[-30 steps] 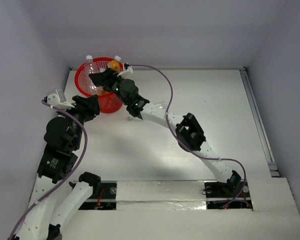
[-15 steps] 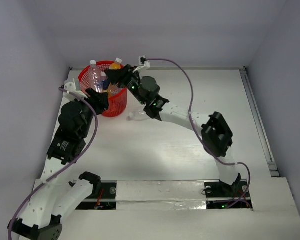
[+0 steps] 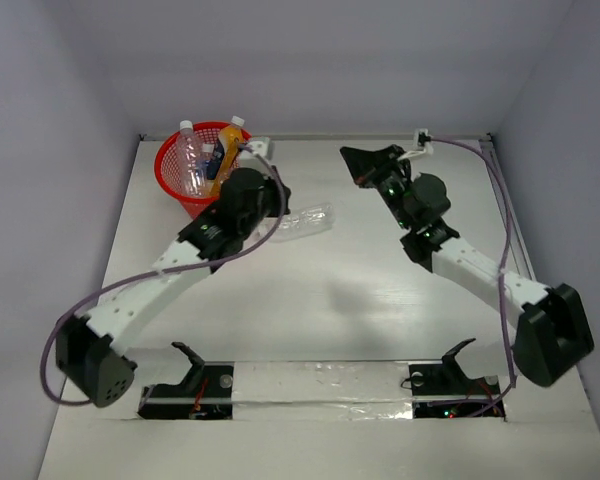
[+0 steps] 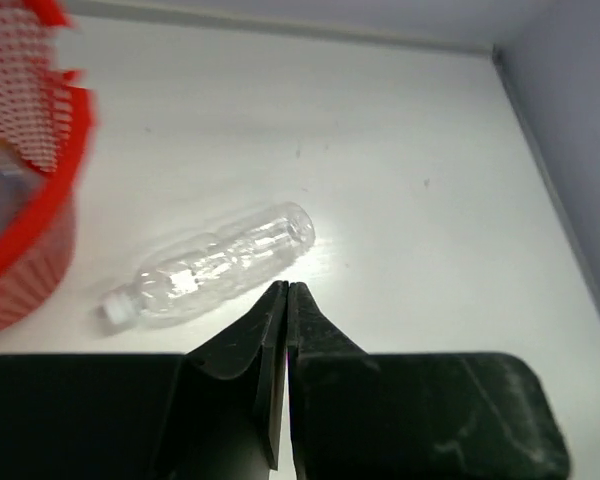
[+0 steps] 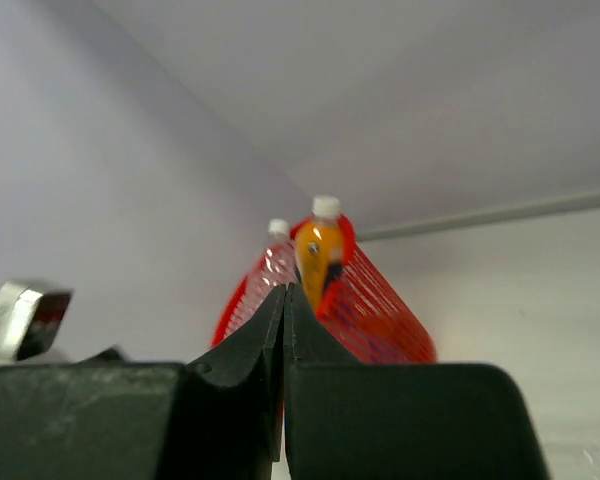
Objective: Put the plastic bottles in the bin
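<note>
Moved: left arm and right arm have both left the bin (image 3: 161, 165). The right one has swung to the upper right of centre, the left one now stretches from the lower left toward the middle, and both pairs of jaws have closed.
Left side: left gripper (image 4: 285, 292) has its fingers pressed together with nothing between them; in the left wrist view the tips sit just short of the loose bottle (image 4: 215, 265).
Right side: right gripper (image 5: 284, 292) is pressed together and empty, well apart from the bin.
On the table (image 3: 380, 300): the loose bottle is clear and lies on its side just right of the bin, not touching it, white cap toward the bin.
Bin place: upper left of the top view, upright.
Inside the bin: orange bottle (image 3: 230, 143) leans at the right rim with its neck above it, capped clear bottle (image 3: 187, 135) stands at the far-left rim, and blue-labelled bottle (image 3: 209, 162) is between them.
</note>
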Available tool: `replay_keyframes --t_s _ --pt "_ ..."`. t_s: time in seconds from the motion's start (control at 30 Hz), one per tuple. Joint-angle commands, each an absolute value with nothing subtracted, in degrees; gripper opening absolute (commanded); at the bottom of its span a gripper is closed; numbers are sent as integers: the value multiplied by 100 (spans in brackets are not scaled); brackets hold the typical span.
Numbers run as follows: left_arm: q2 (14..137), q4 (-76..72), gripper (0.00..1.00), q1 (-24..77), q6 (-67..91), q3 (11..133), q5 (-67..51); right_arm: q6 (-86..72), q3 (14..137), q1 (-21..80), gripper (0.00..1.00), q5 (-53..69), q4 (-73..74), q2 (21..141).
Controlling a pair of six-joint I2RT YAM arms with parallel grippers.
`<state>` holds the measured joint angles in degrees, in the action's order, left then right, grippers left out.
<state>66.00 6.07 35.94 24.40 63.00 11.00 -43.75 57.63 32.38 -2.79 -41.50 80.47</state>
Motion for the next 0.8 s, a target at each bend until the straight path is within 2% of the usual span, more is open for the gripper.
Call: replay_keyframes --t_s 0.0,0.1,0.13,0.2,0.23,0.27,0.33,0.37,0.47,0.57,0.77 --pt "7284 106 0 3919 1821 6609 1196 -4131 5108 3077 1 106 -3817 7209" --pt "7987 -87 24 3999 1172 6784 1055 -3955 4431 2910 3 -174 -3273 6313" --pt "8363 -79 40 4060 1021 6950 1089 -3920 4299 2909 4 -350 -3130 6093" --pt "8743 -35 56 4061 627 7127 1125 -3885 3974 2743 13 -474 -2806 5469" --pt "9119 -35 65 4061 502 7311 1090 -3824 3903 2690 20 -614 -2673 5284" --pt "9297 -9 69 4113 414 7417 1081 -3797 3833 2689 39 -676 -2541 4952" --pt "9866 219 78 4113 142 7819 968 -3701 3806 2558 58 -799 -2128 4668" --pt "10035 376 81 4113 54 7961 932 -3691 3788 2558 71 -835 -2014 4423" --pt "10625 527 84 4113 -412 8375 905 -3630 3744 2505 87 -835 -1723 4167" --pt "11064 720 87 4113 -876 8727 739 -3542 3735 2443 94 -835 -1556 4052" --pt "11820 1423 93 4113 -1485 9403 563 -3568 3744 2338 97 -536 -1608 4175"
